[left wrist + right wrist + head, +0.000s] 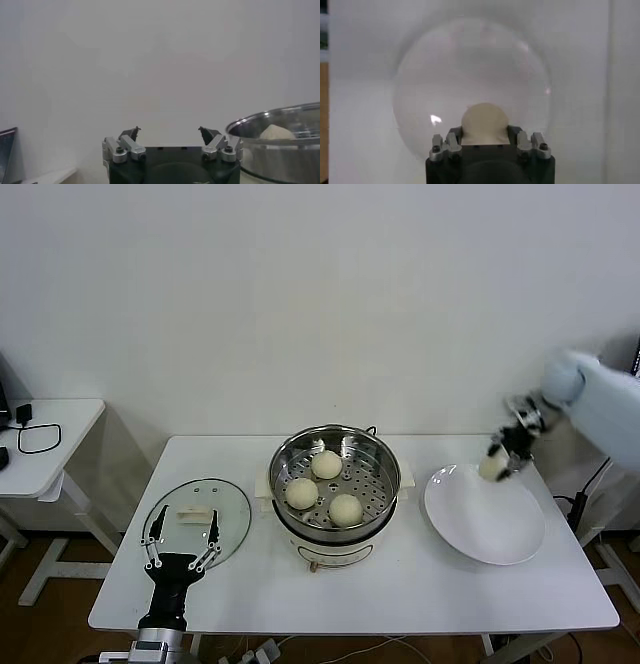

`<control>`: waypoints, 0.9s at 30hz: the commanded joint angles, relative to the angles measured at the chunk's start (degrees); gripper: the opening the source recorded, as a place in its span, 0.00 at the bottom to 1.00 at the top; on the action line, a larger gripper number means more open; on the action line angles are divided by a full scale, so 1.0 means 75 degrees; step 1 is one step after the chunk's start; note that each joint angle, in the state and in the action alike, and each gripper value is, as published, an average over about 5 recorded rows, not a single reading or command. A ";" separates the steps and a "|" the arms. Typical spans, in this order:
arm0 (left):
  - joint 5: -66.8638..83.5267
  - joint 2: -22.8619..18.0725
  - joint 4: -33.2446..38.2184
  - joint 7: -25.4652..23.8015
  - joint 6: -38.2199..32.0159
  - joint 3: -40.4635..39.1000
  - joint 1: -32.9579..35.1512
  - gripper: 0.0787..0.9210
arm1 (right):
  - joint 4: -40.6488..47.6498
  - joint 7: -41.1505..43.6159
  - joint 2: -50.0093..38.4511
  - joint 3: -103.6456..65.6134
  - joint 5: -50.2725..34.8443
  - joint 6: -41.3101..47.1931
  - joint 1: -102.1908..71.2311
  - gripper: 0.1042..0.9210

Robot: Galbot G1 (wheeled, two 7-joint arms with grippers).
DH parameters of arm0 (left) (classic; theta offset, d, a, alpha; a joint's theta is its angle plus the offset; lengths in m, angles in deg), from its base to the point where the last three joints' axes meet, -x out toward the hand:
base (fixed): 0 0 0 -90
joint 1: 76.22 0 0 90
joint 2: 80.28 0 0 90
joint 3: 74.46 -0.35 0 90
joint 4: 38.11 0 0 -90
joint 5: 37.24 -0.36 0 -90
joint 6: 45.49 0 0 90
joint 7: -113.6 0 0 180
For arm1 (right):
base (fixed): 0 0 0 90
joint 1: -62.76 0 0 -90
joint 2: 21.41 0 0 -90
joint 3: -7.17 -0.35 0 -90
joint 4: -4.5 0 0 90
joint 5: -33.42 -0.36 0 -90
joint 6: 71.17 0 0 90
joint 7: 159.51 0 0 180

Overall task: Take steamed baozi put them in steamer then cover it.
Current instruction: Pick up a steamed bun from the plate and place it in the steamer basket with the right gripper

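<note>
Three cream-white baozi [326, 465] lie on the perforated tray inside the steel steamer [287, 452] at the table's middle. My right gripper [503, 459] is shut on the fourth baozi [492, 468] and holds it well above the white plate [490, 524]. In the right wrist view the baozi [485, 124] sits between the jaws, over the plate [420, 90]. The glass cover [232, 519] with its cream bar handle lies flat on the table, left of the steamer. My left gripper [182, 552] is open and held level in the air, well above the table.
A small white side table [50, 439] with a black cable stands at the far left. The steamer rim [280, 116] with one baozi shows beside my left gripper [170, 133] in the left wrist view. A white wall stands behind the table.
</note>
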 commanded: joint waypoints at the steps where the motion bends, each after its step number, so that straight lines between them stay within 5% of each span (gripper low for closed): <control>1: 0.0000 0.0025 0.0096 0.0005 0.0005 -0.0017 0.0025 0.88 | -0.2244 0.0259 0.1213 0.1794 -0.2520 0.1203 0.2533 0.64; 27: 0.0005 -0.0013 0.0070 0.0053 -0.0004 0.0056 0.0019 0.88 | -0.1036 -0.0601 0.3179 0.1846 -0.1539 0.1527 0.0662 0.64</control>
